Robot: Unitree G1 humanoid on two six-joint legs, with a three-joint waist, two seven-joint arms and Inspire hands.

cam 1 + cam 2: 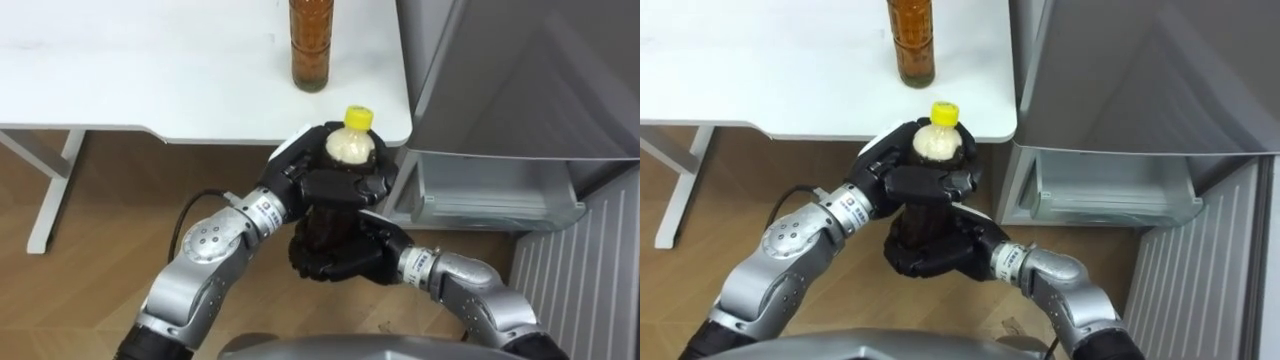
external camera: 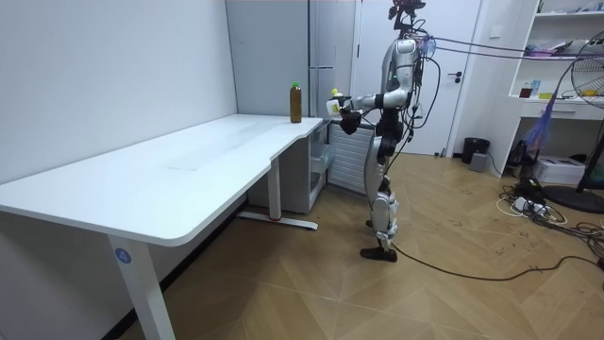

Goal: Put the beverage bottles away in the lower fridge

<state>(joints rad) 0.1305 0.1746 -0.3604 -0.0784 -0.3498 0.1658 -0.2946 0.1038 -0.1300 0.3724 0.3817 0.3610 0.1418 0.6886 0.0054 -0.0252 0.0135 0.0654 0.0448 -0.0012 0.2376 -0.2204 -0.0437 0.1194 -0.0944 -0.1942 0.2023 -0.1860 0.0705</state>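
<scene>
A dark drink bottle with a yellow cap point(image 1: 356, 132) point(image 1: 939, 128) stands upright in front of me, held in both hands. My left hand point(image 1: 330, 178) point(image 1: 922, 178) is curled round its upper part just under the neck. My right hand point(image 1: 335, 255) point(image 1: 930, 250) wraps its lower part from below. A second bottle of amber drink point(image 1: 311, 45) point(image 1: 911, 42) stands on the white table point(image 1: 130, 70) near its right edge. The lower fridge drawer point(image 1: 495, 195) point(image 1: 1110, 190) is open at my right. In the room view I stand beyond the table's far end, by the fridge, holding the bottle point(image 2: 335, 102).
The grey fridge body point(image 1: 530, 70) rises to the right, its open door point(image 1: 580, 270) at lower right. The table's corner lies close to the fridge, with a narrow gap. Wooden floor point(image 1: 100, 190) lies below; a white table leg point(image 1: 50, 190) stands at left.
</scene>
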